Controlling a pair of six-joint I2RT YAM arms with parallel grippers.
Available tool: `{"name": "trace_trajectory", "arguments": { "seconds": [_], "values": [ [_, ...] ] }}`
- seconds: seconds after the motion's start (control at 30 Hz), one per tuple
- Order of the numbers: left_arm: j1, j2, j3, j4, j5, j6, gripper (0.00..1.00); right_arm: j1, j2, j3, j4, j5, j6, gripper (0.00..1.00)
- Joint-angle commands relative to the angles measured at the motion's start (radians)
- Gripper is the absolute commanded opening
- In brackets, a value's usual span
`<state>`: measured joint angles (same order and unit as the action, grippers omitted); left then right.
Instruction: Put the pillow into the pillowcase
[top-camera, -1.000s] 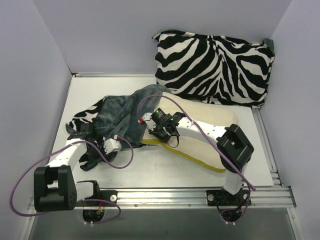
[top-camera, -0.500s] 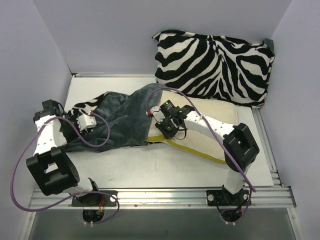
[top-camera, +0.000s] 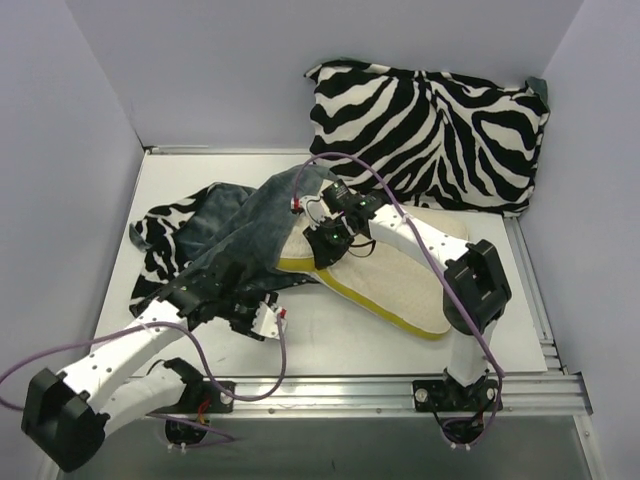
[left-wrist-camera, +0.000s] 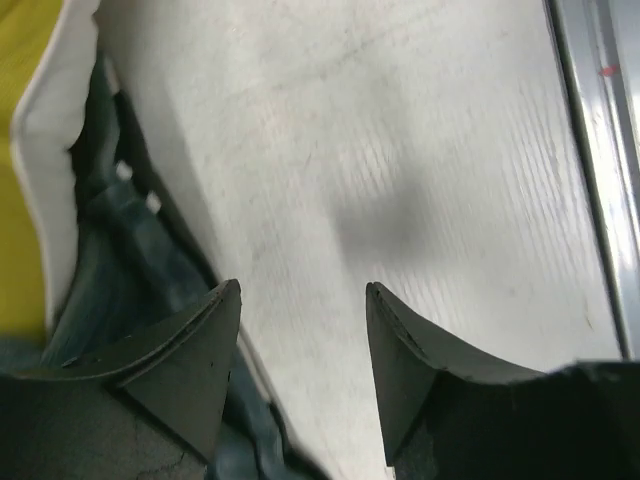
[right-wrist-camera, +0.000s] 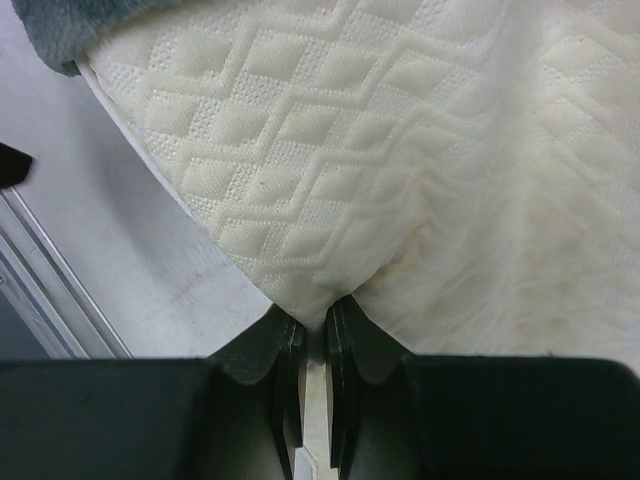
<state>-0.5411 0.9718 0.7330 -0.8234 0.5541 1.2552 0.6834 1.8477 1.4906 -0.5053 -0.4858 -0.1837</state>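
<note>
A white table (top-camera: 335, 338) with a metal rail (top-camera: 330, 385) along its near edge carries three soft things. The pillowcase (top-camera: 240, 230) lies crumpled on the left half, grey-teal plush up and zebra print at its left end, its right end draped over one end of the cream pillow (top-camera: 392, 285), which lies slantwise towards the near right. A plump zebra cushion (top-camera: 430, 135) stands at the far right against the back wall.

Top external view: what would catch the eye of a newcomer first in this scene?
The plump zebra cushion against the back wall at the right stands out first. Then comes the cream pillow in the middle, its left end under the grey-and-zebra pillowcase, with the right pincer shut on its edge. The left pincer is open over the table beside the pillowcase.
</note>
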Motion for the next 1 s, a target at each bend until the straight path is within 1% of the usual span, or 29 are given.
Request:
{"name": "trace_trajectory", "arguments": {
  "seconds": [0.0, 0.03, 0.13, 0.17, 0.2, 0.27, 0.3, 0.5, 0.63, 0.77, 0.83, 0.87, 0.9, 0.93, 0.97],
  "values": [
    [-0.153, 0.021, -0.108, 0.463, -0.190, -0.172, 0.61, -0.022, 0.008, 0.063, -0.007, -0.040, -0.017, 0.00],
    [-0.211, 0.059, -0.122, 0.518, -0.218, -0.183, 0.64, -0.025, 0.010, 0.066, -0.009, -0.043, -0.020, 0.00],
    [-0.270, 0.146, -0.165, 0.703, -0.322, -0.194, 0.70, -0.031, 0.012, 0.073, -0.022, -0.050, -0.028, 0.00],
    [-0.286, 0.166, -0.179, 0.751, -0.356, -0.191, 0.72, -0.033, 0.010, 0.073, -0.027, -0.053, -0.031, 0.00],
    [-0.293, 0.186, -0.190, 0.850, -0.373, -0.182, 0.73, -0.035, 0.007, 0.073, -0.029, -0.054, -0.031, 0.00],
    [-0.299, 0.243, -0.225, 0.941, -0.393, -0.159, 0.73, -0.036, 0.002, 0.068, -0.035, -0.060, -0.036, 0.00],
    [-0.299, 0.261, -0.233, 1.022, -0.405, -0.152, 0.73, -0.038, -0.001, 0.065, -0.036, -0.063, -0.039, 0.00],
    [-0.298, 0.434, -0.230, 1.150, -0.404, -0.111, 0.71, -0.044, -0.019, 0.037, -0.044, -0.083, -0.037, 0.00],
    [-0.295, 0.522, -0.213, 1.191, -0.384, -0.091, 0.68, -0.050, -0.022, 0.037, -0.045, -0.088, -0.031, 0.00],
    [-0.293, 0.623, -0.175, 1.253, -0.417, -0.065, 0.65, -0.053, -0.036, 0.030, -0.050, -0.091, -0.037, 0.00],
    [-0.284, 0.682, -0.156, 1.268, -0.434, -0.059, 0.62, -0.053, -0.041, 0.028, -0.053, -0.094, -0.037, 0.00],
    [-0.283, 0.699, -0.143, 1.270, -0.451, -0.057, 0.57, -0.053, -0.042, 0.025, -0.053, -0.097, -0.037, 0.00],
    [-0.283, 0.728, -0.124, 1.270, -0.460, -0.057, 0.51, -0.054, -0.047, 0.023, -0.055, -0.099, -0.037, 0.00],
    [-0.280, 0.734, -0.118, 1.270, -0.464, -0.047, 0.36, -0.054, -0.047, 0.023, -0.055, -0.099, -0.037, 0.00],
    [-0.281, 0.732, -0.116, 1.267, -0.464, -0.045, 0.29, -0.054, -0.047, 0.025, -0.056, -0.099, -0.039, 0.00]
  ]
}}
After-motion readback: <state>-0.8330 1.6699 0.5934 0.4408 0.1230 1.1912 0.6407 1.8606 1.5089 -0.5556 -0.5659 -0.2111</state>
